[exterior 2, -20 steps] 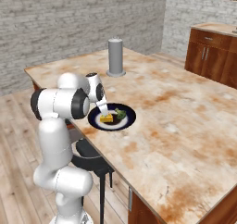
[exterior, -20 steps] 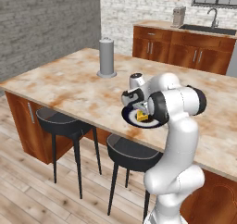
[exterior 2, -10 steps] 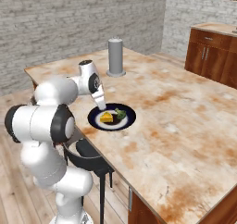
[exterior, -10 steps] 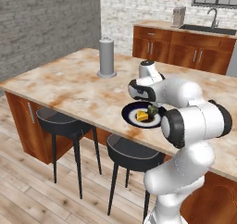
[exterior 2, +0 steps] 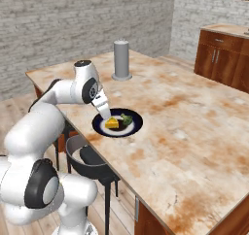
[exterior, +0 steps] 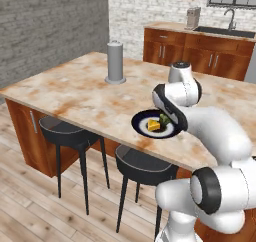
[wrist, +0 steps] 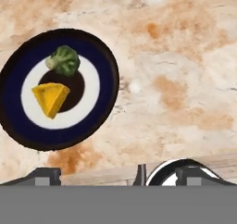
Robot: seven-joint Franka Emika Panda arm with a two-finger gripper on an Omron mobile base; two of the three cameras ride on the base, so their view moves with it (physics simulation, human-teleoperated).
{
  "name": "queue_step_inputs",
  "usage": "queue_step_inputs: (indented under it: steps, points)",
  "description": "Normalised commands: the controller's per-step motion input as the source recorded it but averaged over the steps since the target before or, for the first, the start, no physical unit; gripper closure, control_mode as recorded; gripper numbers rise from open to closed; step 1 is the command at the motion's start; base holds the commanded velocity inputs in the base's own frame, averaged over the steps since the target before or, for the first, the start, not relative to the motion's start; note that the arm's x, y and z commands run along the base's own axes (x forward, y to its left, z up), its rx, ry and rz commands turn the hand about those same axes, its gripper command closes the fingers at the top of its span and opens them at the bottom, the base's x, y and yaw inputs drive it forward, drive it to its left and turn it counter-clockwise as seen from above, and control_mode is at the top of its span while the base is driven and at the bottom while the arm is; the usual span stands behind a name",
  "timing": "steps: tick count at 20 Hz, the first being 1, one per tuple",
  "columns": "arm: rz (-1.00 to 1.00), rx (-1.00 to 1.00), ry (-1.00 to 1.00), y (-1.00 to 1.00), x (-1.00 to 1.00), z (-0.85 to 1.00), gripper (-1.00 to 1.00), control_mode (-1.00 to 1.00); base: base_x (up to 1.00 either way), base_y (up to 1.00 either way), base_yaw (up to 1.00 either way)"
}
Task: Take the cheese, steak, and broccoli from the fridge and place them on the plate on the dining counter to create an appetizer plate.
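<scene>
Two of three foods plated | hand (wrist: pixel 113 172) wide open, empty, above counter (wrist: pixel 185 56) beside plate (wrist: pixel 104 61) | cheese (wrist: pixel 50 98), broccoli (wrist: pixel 64 59) on plate | steak not on plate, left to fetch.

The plate (wrist: pixel 99 56) sits on the bench (exterior 2: pixel 194 132) near its stool-side edge, with the cheese (wrist: pixel 50 98) and the broccoli (wrist: pixel 64 59) side by side on it. A canister (exterior: pixel 115 62) stands farther along the bench. Two stools (exterior: pixel 62 131) stand below that edge.
</scene>
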Motion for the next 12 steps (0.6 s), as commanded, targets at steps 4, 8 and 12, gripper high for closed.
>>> queue_step_inputs:
  steps: [4, 8, 12]
  points:
    - [0.19, -0.01, 0.02, -0.07, -1.0, 0.06, -1.0, -1.0, 0.0, 0.0, 0.0]
    - [0.14, -0.01, 0.06, 0.0, -0.76, 0.0, -1.0, -1.0, 0.0, 0.0, 0.0]
    - [0.02, 0.0, 0.02, 0.0, -0.13, -0.01, -1.0, 1.0, -0.09, 0.0, 0.0]
